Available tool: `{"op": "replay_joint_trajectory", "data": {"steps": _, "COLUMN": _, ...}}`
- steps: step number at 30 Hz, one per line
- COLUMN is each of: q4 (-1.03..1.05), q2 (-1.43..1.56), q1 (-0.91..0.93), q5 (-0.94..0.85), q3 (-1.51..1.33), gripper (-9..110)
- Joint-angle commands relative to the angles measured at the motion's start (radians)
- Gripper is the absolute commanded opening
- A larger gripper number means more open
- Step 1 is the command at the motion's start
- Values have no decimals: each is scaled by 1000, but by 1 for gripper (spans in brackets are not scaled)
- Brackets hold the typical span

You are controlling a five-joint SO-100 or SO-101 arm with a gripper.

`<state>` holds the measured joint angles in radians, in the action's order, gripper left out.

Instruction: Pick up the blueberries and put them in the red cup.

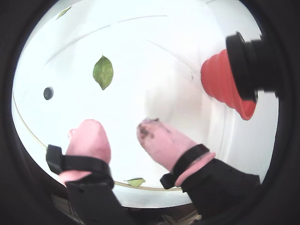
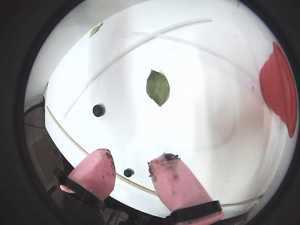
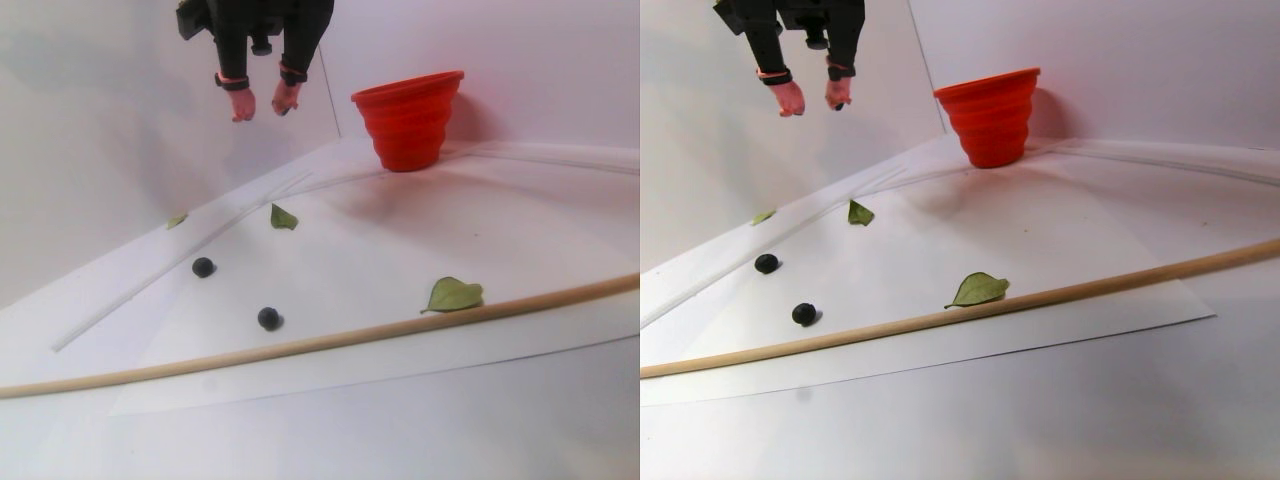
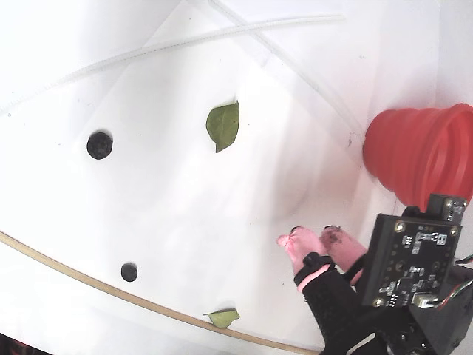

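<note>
Wrist view: tool (image 1: 123, 133) spread, pink fingertips (image 1: 89, 138) pinching nothing; one blueberry (image 1: 48, 93) at 9 o'clock, leaf (image 1: 103, 71) at 12, red cup (image 1: 227, 84) at 2 o'clock.

Other wrist view: tool (image 2: 131, 168) spread; two blueberries (image 2: 99, 110), the smaller (image 2: 128, 172) between the tips on the counter (image 2: 206, 117); cup rim at 3 o'clock.

Stereo pair: tool (image 3: 263, 103) high above the counter, left of the upright cup (image 3: 408, 120); blueberries well apart from the cup.

Fixed view: tool (image 4: 316, 238) at 5 o'clock, cup (image 4: 414, 151) at 3, blueberries (image 4: 100, 145) at 9 and 7.

Open, empty pincer (image 1: 123, 135) above white table (image 1: 154, 89); leaf (image 1: 103, 71), blueberry (image 1: 48, 93), red cup (image 1: 226, 85).
</note>
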<state>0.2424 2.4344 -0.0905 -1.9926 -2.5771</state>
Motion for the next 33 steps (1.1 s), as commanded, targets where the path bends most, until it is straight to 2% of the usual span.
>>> {"op": "replay_joint_trajectory", "data": {"steps": 1, "q4": -32, "q2": 80, "q1": -48, "q5": 5, "q3": -14, "gripper": 14}}
{"op": "replay_joint_trajectory", "data": {"steps": 21, "q4": -127, "q2": 48, "q1": -201, "q5": 20, "q3": -173, "gripper": 15}}
{"op": "replay_joint_trajectory", "data": {"steps": 33, "q4": -321, "q2": -156, "q1": -255, "q5": 37, "q3": -190, "gripper": 15}}
